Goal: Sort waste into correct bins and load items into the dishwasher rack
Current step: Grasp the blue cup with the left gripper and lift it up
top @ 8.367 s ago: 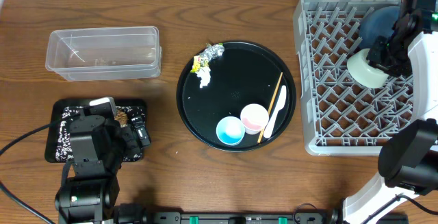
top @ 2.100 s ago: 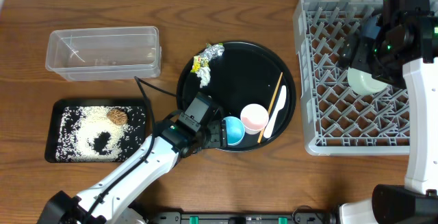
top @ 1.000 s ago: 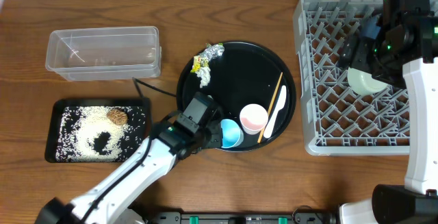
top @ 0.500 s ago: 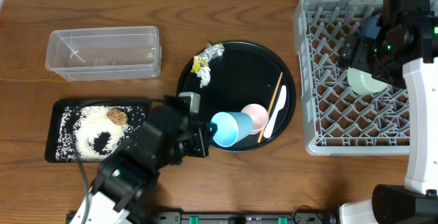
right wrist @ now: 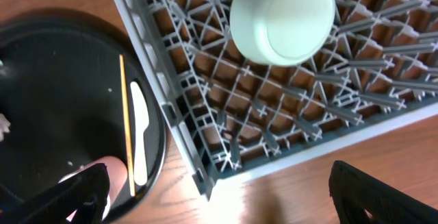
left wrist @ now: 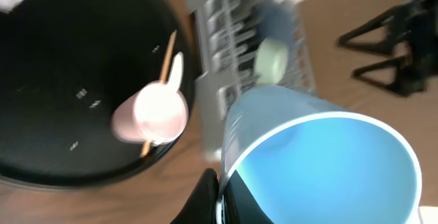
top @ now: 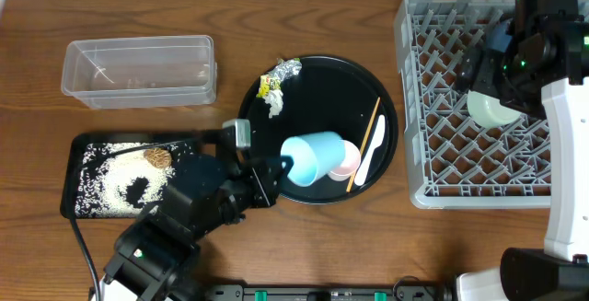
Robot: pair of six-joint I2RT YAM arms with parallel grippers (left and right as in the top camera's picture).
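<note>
My left gripper [top: 281, 165] [left wrist: 220, 195] is shut on the rim of the light blue cup [top: 311, 157] [left wrist: 321, 162], which is lifted and tipped sideways over the round tray. Below it lies the pink cup [top: 346, 159] [left wrist: 154, 114], beside the chopsticks [top: 369, 140] [right wrist: 125, 114] and the white knife [top: 374, 158] [right wrist: 139, 136]. My right gripper [top: 502, 69] [right wrist: 222, 190] hangs open and empty over the dishwasher rack [top: 442, 154] [right wrist: 274, 135]. In the rack, the pale green bowl [top: 492, 108] [right wrist: 284, 18] sits upside down. The blue plate [top: 502, 36] is partly hidden by the arm.
Foil [top: 289, 67], a yellow wrapper [top: 267, 84] and white paper [top: 274, 104] lie at the far left rim of the round black tray [top: 313, 89]. The clear tub [top: 138, 69] stands at back left. The black rectangular tray [top: 83, 149] holds rice and a brown lump [top: 161, 156].
My left gripper has lifted the light blue cup off the round tray and tipped it onto its side, carrying it slightly right. The right arm has not moved.
</note>
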